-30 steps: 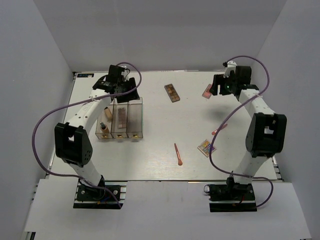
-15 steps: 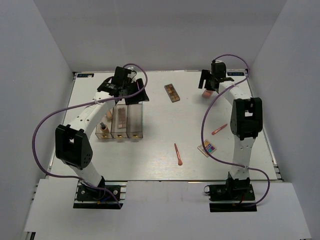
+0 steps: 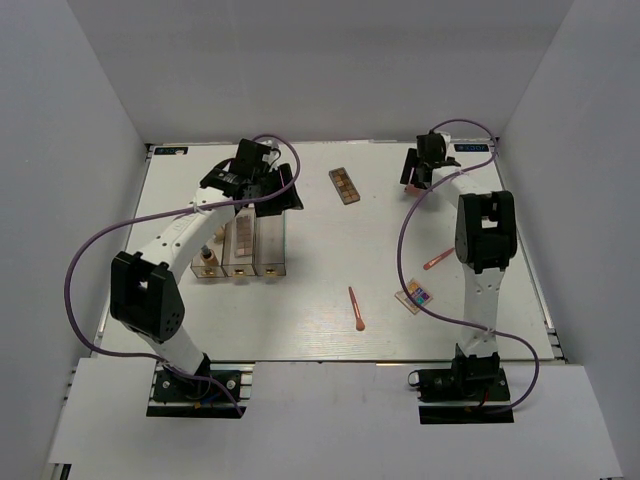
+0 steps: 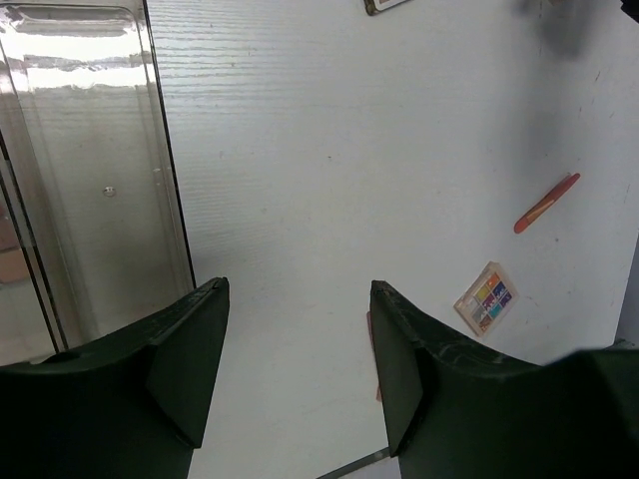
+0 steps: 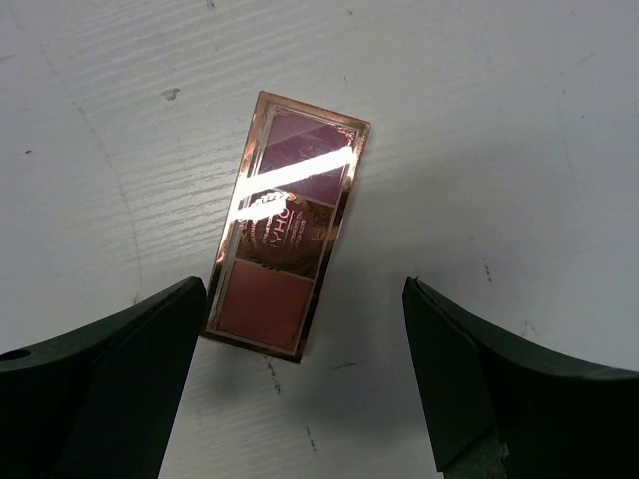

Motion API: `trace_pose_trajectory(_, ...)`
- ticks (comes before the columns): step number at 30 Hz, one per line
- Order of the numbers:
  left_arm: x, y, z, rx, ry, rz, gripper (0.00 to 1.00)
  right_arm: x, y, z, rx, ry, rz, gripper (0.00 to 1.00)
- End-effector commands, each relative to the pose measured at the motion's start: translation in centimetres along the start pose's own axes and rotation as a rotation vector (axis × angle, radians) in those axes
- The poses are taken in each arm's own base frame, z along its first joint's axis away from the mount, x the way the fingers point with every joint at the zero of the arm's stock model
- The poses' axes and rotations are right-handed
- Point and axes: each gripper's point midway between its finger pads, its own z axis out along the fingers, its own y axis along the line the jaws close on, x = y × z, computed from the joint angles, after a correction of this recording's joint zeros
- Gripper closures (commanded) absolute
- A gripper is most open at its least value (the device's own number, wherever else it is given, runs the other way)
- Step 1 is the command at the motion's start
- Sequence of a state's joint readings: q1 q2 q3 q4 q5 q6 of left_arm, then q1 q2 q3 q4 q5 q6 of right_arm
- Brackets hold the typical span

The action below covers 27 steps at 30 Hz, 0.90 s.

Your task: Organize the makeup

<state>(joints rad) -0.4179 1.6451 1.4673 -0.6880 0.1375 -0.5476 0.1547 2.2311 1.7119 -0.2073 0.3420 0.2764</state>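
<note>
My right gripper [image 5: 305, 369] is open and hovers over a pink three-pan palette [image 5: 290, 225] at the table's far right. The palette lies flat between the fingers, nearer the left one, and is mostly hidden under the gripper in the top view [image 3: 409, 187]. My left gripper [image 4: 300, 339] is open and empty, above bare table just right of the clear organizer [image 4: 100, 180]. A brown palette [image 3: 345, 185], two coral applicators [image 3: 357, 309] [image 3: 438, 259] and a multicolour palette [image 3: 414, 295] lie loose. A beige bottle [image 3: 207, 258] stands in the organizer's left compartment.
The organizer [image 3: 268, 240] stands left of centre, a mauve palette [image 3: 241, 240] in its middle compartment. The left wrist view shows one applicator [image 4: 546, 203] and the multicolour palette [image 4: 485, 297] at right. White walls close the table on three sides.
My right arm has come down and settled over the pink palette. My left gripper has shifted right, from over the organizer's far end to beside it.
</note>
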Motion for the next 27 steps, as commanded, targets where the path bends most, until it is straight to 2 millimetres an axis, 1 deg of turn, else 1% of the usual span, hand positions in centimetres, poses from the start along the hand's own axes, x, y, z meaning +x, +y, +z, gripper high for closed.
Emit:
trace_pose_trajectory(1,-1.2,-0.9,-1.2,0.005,-0.04,0.008,0.31,-2.2,0.8,0.6,0.003,-0.063,0.046,0.14)
trace_pose_trajectory(2,-1.0,-1.2,-1.2,0.005,-0.037,0.012,0.31,-2.8,1.0,0.7,-0.004,-0.079,0.055,0.14)
trace_pose_trajectory(4,-1.0,-1.1,-1.2,-0.003,-0.038,0.01,0.31,-2.9,1.1,1.1,-0.004,-0.08,0.059,0.14)
trace_pose_trajectory(5,-1.0,-1.0,-1.1,-0.004,-0.036,0.007,0.31,-3.3,1.3,1.1,-0.01,-0.089,0.059,0.14)
trace_pose_trajectory(9,-1.0,-1.4,-1.1,-0.006,-0.036,0.004,0.31,-3.7,1.7,1.6,-0.03,-0.091,0.054,0.14)
trace_pose_trajectory(11,-1.3,-1.5,-1.2,-0.008,-0.041,0.003,0.32,-3.8,2.3,1.6,-0.048,-0.088,0.04,0.15)
trace_pose_trajectory(12,-1.1,-1.9,-1.1,-0.003,-0.037,0.01,0.31,-3.9,2.1,1.8,-0.049,-0.087,0.04,0.16)
trace_pose_trajectory(17,-1.6,-1.9,-1.3,-0.012,-0.048,0.011,0.31,-3.4,2.5,2.0,-0.072,-0.061,0.023,0.2)
trace_pose_trajectory(18,-1.4,-2.2,-1.3,-0.009,-0.047,0.018,0.31,-2.9,2.6,2.0,-0.076,-0.043,0.018,0.2)
trace_pose_trajectory(21,-1.3,-2.0,-1.6,-0.013,-0.054,0.015,0.32,-2.4,2.4,1.9,-0.078,-0.02,0.013,0.2)
trace_pose_trajectory(27,-0.9,-1.7,-1.9,-0.017,-0.056,0.009,0.31,-1.8,2.2,1.7,-0.078,0.001,0.011,0.2)
